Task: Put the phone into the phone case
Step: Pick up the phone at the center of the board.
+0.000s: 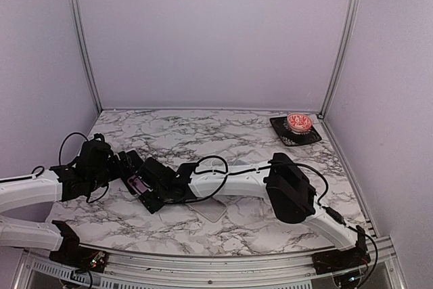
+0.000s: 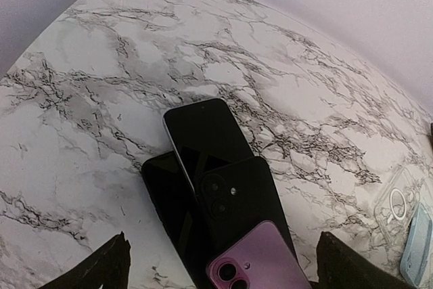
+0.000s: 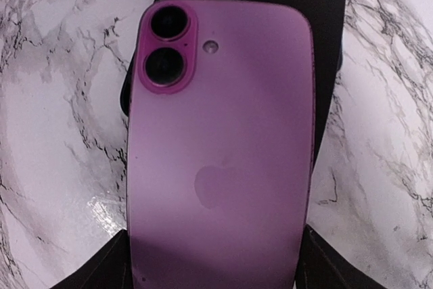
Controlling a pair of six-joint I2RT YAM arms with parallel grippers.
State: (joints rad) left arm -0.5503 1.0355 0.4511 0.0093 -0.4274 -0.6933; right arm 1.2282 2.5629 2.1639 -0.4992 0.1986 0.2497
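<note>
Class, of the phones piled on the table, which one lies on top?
The pink phone, lying back up with two lenses showing; the black phones lie under it.

Plain lilac walls (image 1: 216,32) stand around a white marble table (image 1: 223,126), with metal posts (image 1: 81,38) in the two back corners.

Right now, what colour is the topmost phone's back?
Topmost phone is pinkish purple; clearest from right wrist.
</note>
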